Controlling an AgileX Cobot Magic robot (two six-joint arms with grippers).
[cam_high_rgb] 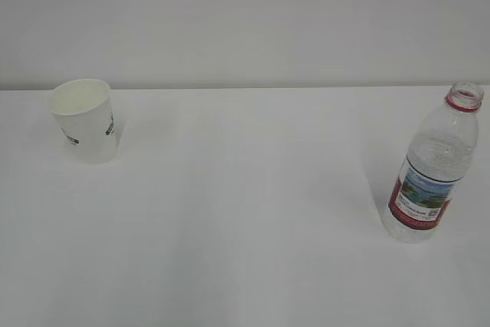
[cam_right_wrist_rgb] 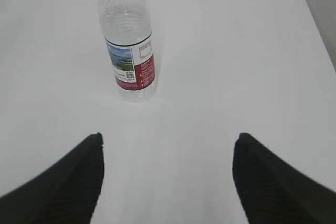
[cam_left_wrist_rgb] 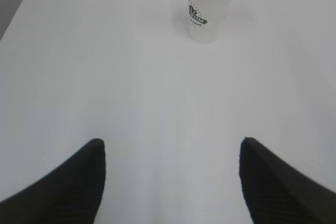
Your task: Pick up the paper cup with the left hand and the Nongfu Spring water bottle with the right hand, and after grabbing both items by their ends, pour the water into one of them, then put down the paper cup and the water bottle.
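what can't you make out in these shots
- Paper cup contents: its floor is hidden by its own rim and wall in the exterior and left wrist views.
- Water bottle mouth: cut off by the top edge in the right wrist view.
- Label text: too small in every view.
- Left hand and right hand: only fingertips show; absent from the exterior view.

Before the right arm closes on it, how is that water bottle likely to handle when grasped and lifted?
The water bottle looks thin-walled and clear, so its sides will probably give under a firm squeeze. It stands tall on a narrow base, so a sideways nudge may tip it. Its neck shows a red ring but no cap, so squeezing or tilting could spill water.
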